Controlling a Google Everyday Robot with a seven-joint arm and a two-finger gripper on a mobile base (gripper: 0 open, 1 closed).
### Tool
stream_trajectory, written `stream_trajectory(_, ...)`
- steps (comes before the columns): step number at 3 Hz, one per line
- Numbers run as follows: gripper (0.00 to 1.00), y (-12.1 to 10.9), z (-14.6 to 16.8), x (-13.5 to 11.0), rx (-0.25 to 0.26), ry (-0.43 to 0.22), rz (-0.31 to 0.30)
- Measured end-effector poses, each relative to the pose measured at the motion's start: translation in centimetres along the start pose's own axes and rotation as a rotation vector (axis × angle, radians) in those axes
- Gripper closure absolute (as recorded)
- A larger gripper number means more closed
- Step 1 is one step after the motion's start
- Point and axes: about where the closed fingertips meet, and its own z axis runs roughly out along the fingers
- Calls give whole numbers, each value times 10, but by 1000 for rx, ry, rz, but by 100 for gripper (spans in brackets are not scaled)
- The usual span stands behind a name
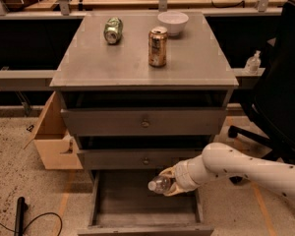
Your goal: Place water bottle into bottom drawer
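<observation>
Clear crinkled plastic catches the light low at the front of the cabinet: the water bottle [157, 185] lies sideways in the gripper [166, 183], white cap pointing left, with the pale fingers clamped round its body. The white arm [246, 168] reaches in from the right, and the gripper hangs just under the middle drawer front [118, 159], over the back right part of the bottom drawer [137, 208], which stands pulled out with its grey tray floor bare. Bottle and floor look apart, so the carry seems done and the release is what remains: lower a little, let go, and draw the arm clear of the drawer front above. Up on the cabinet top [88, 68] the gold-brown soda can [158, 45] stands upright, the green soda can [113, 30] lies on its side, and a white bowl [173, 22] sits behind them, all well away from the work.
</observation>
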Motion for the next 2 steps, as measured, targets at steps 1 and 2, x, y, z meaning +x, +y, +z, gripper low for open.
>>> stream_trajectory(1,100,-15,59,36,-12,26,49)
stream_trajectory(2,100,-15,71,35,-21,16,55)
